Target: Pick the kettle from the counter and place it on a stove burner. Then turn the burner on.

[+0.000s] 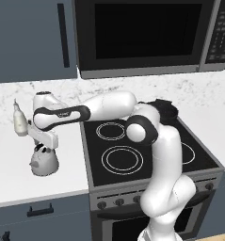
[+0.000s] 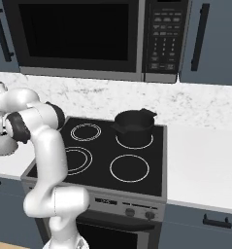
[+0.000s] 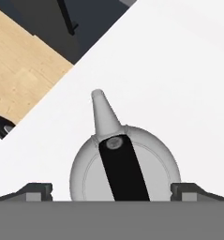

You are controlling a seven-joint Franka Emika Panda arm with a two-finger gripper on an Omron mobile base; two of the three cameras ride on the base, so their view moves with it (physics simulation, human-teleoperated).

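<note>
gripper (image 3: 111, 190) open over kettle (image 3: 125, 164) | kettle base cut off | counter (image 3: 179, 84)

Smooth light grey kettle (image 3: 146, 154), marble-look counter (image 3: 179, 70)

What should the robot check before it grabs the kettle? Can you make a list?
1. Gripper open wide: ok.
2. Kettle standing upright on the counter: ok.
3. Black handle sits between the two fingertips: ok, seen from the hand view.
4. Gripper low enough to close on the handle: cannot tell.
5. Large front-left stove burner free for the kettle: ok.
6. Black pot out of the way on the back burner: ok.
</note>
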